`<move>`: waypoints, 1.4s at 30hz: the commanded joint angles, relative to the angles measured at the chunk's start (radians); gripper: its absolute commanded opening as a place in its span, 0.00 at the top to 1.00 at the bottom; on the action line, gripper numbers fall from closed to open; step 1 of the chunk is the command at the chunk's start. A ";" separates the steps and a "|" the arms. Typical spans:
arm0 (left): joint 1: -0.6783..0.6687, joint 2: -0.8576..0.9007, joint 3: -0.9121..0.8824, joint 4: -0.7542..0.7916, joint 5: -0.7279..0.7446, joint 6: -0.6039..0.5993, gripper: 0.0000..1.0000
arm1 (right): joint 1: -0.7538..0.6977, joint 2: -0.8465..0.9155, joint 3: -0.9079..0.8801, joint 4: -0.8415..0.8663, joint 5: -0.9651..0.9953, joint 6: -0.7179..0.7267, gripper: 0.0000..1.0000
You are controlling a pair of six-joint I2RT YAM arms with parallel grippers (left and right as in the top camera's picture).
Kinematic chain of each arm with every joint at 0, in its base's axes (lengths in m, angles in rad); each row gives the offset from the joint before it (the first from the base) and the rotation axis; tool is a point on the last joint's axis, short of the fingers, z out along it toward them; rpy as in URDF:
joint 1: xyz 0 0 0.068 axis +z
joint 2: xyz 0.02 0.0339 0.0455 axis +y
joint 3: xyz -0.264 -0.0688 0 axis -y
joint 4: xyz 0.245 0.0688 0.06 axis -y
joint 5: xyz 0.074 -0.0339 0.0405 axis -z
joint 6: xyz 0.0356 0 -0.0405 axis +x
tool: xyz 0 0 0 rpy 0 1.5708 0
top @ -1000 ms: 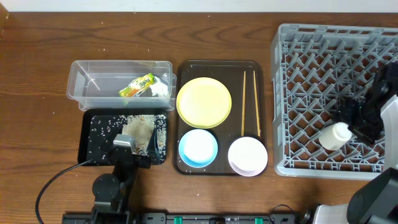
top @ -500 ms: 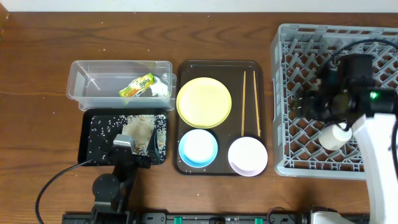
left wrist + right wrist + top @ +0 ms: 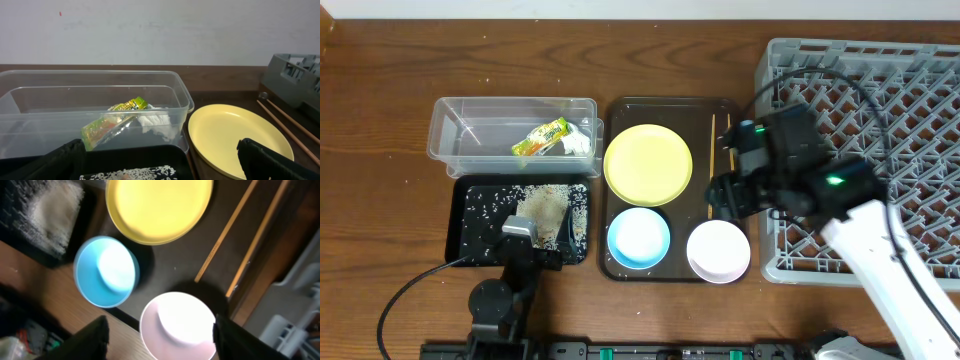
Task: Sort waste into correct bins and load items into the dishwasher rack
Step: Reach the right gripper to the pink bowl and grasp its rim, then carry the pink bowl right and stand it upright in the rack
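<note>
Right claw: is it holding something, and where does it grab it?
No, it holds nothing. The right claw is open, its fingers spread wide over the white bowl. The left claw is open and empty too.

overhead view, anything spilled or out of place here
Nothing stands out. The rice scraps lie inside the black tray, the wrapper and tissue inside the clear tub, and the plate, blue bowl, white bowl and chopsticks sit in the brown tray, none tipped.
</note>
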 commanded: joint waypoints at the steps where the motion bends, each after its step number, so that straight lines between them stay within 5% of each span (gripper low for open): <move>1: 0.005 -0.008 -0.015 -0.034 0.014 0.017 0.01 | 0.072 0.097 -0.040 0.006 0.154 0.070 0.44; 4: 0.005 -0.008 -0.015 -0.034 0.015 0.018 0.01 | 0.099 0.179 -0.048 -0.004 0.203 0.066 0.50; 10: 0.005 -0.008 -0.015 -0.034 0.014 0.018 0.01 | 0.104 0.329 -0.055 -0.061 0.217 -0.085 0.46; 16: 0.005 -0.008 -0.015 -0.034 0.014 0.018 0.01 | 0.098 0.459 -0.056 -0.053 0.309 -0.087 0.45; 18: 0.005 -0.008 -0.015 -0.034 0.014 0.017 0.01 | 0.098 0.512 -0.056 -0.046 0.312 -0.088 0.50; 20: 0.005 -0.008 -0.015 -0.034 0.015 0.018 0.01 | 0.098 0.554 -0.056 -0.052 0.312 -0.087 0.69; 23: 0.005 -0.008 -0.015 -0.034 0.014 0.017 0.01 | 0.098 0.572 -0.056 -0.059 0.312 -0.085 0.84; 27: 0.005 -0.008 -0.015 -0.034 0.014 0.018 0.01 | 0.094 0.516 -0.055 -0.062 0.314 -0.071 0.98; 35: 0.005 -0.008 -0.015 -0.034 0.014 0.017 0.01 | 0.031 0.201 -0.047 -0.034 0.417 0.071 0.99; 42: 0.005 -0.008 -0.015 -0.034 0.014 0.018 0.01 | -0.142 -0.117 -0.046 0.032 1.029 0.429 0.99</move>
